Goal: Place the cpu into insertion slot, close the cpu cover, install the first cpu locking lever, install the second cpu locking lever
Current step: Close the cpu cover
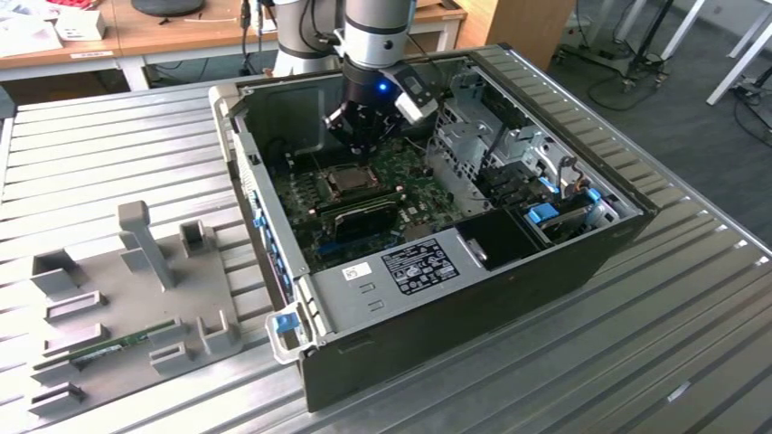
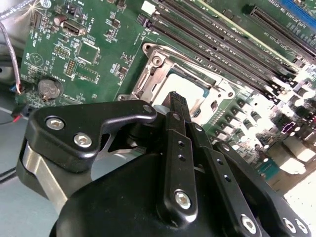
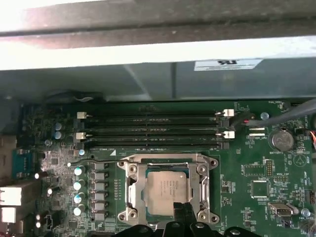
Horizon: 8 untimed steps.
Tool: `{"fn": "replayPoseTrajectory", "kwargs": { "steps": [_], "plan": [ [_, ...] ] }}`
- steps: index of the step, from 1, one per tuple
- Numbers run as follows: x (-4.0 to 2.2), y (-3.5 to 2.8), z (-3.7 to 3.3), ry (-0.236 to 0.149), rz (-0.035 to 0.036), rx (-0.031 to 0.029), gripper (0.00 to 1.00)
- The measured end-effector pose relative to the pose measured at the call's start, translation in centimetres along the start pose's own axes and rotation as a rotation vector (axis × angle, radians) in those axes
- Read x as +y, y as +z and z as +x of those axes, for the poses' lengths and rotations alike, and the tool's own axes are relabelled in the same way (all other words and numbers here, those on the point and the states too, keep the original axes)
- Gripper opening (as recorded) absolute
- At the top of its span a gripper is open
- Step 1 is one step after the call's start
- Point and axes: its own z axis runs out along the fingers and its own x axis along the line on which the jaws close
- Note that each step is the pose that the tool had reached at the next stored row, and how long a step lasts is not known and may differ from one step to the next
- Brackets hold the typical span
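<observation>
The cpu (image 3: 165, 190), a silvery-tan square, lies in the insertion slot (image 1: 350, 178) on the green board inside the open computer case. The cpu cover (image 3: 132, 190), a silvery frame, lies flat around it, leaving the chip's face showing through its cut-out. A thin dark lever rod (image 3: 94, 160) runs from the socket's corner out over the board. My gripper (image 3: 181, 210) hovers just over the socket's edge, shut with nothing in it. In the second wrist view its black fingertips (image 2: 174, 98) come together in front of the cpu (image 2: 190, 81). The exterior view shows the gripper (image 1: 358, 149) low inside the case.
Long black memory slots (image 3: 153, 131) run beside the socket. A coin battery (image 3: 281, 140) sits on the board. The case walls (image 1: 579, 262) and a metal drive cage (image 1: 483, 154) hem the arm in. A grey fixture plate (image 1: 121, 298) lies at the exterior view's left.
</observation>
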Motion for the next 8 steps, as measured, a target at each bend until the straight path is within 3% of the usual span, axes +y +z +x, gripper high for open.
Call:
{"fn": "replayPoseTrajectory", "kwargs": {
  "steps": [8],
  "plan": [
    [-0.01, 0.06, 0.4, -0.012, 0.0003, 0.0001, 0.1]
  ]
}}
